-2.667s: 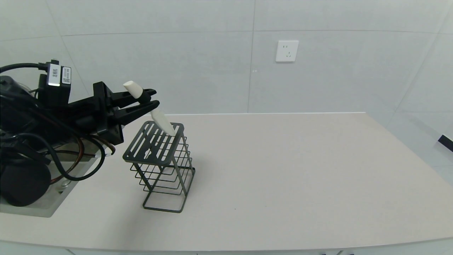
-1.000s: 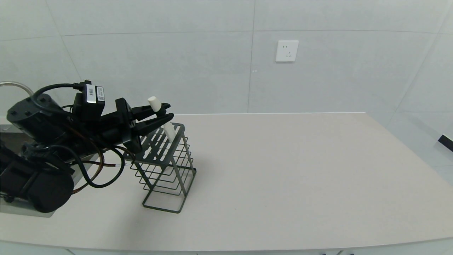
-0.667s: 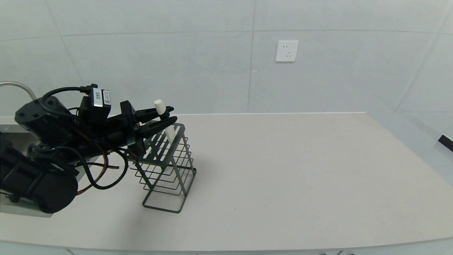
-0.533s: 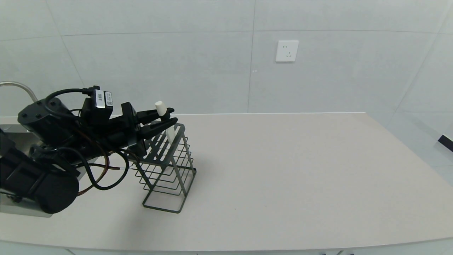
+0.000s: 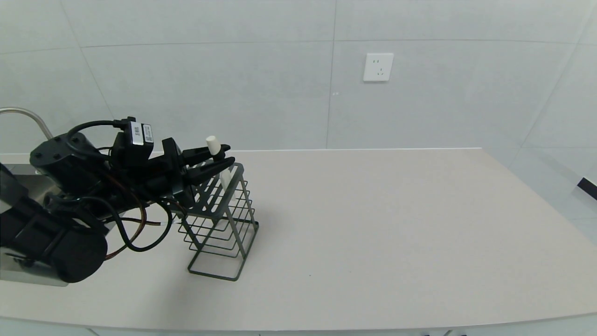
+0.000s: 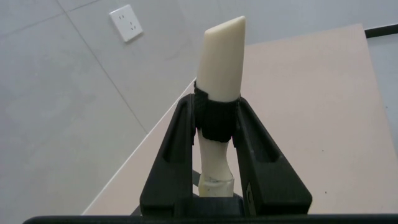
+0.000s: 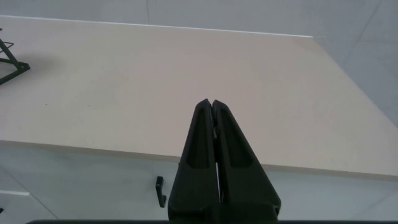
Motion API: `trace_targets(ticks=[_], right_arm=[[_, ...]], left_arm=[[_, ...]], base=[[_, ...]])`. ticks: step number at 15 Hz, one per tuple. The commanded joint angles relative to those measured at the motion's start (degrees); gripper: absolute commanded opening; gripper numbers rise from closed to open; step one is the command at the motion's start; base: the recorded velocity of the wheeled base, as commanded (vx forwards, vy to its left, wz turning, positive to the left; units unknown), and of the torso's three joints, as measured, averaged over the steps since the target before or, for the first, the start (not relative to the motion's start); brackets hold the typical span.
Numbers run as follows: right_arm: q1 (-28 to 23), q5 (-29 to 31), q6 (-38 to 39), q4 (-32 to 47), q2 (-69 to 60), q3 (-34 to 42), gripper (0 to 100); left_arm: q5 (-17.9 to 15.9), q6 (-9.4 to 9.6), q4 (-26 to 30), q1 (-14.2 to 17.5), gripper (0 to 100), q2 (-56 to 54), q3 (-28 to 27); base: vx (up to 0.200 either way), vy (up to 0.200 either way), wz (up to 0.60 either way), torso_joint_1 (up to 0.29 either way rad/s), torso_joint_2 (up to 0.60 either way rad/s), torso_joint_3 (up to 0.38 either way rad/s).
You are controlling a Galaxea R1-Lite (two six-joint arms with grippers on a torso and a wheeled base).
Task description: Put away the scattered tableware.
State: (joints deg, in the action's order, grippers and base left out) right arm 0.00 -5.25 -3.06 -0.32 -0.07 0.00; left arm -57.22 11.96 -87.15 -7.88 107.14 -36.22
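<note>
A dark wire rack [image 5: 219, 233] with a slotted top plate stands on the left part of the beige table [image 5: 373, 224]. My left gripper [image 5: 227, 155] is at the rack's far top edge, shut on a white utensil [image 5: 213, 143]. The utensil stands nearly upright, its blunt end above the fingers and its lower end [image 5: 225, 179] in a slot of the top plate. The left wrist view has the white utensil [image 6: 221, 62] clamped in the left gripper [image 6: 216, 109]. My right gripper [image 7: 212, 107] is shut with nothing in it, hanging above the table's front edge [image 7: 124, 146].
A metal sink [image 5: 32, 276] with a curved faucet [image 5: 23, 113] lies left of the rack, under my left arm. A white wall outlet [image 5: 378, 66] sits on the tiled wall behind. One foot of the rack [image 7: 11, 65] shows in the right wrist view.
My left gripper has moved right and down with the white utensil. The utensil has turned from slanted to nearly upright, and its lower end has sunk into the rack's top plate.
</note>
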Motion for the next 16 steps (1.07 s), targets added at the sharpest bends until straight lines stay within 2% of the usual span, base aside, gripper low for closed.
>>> trace_targets(ticks=[1,4,16], right_arm=[[0.0,0.0,0.0,0.0,0.1,0.0,0],[0.0,0.0,0.0,0.0,0.1,0.0,0],[0.0,0.1,0.0,0.0,0.1,0.0,0]], left_arm=[[0.1,-0.01,0.0,0.1,0,0.3,0.4],[1.5,-0.01,-0.1,0.1,0,1.0,0.8],[1.8,-0.01,0.0,0.0,0,3.1,0.9]], base=[[0.000,0.000,0.00,0.000,0.00,0.000],[0.000,0.000,0.00,0.000,0.00,0.000],[0.000,0.000,0.00,0.000,0.00,0.000]])
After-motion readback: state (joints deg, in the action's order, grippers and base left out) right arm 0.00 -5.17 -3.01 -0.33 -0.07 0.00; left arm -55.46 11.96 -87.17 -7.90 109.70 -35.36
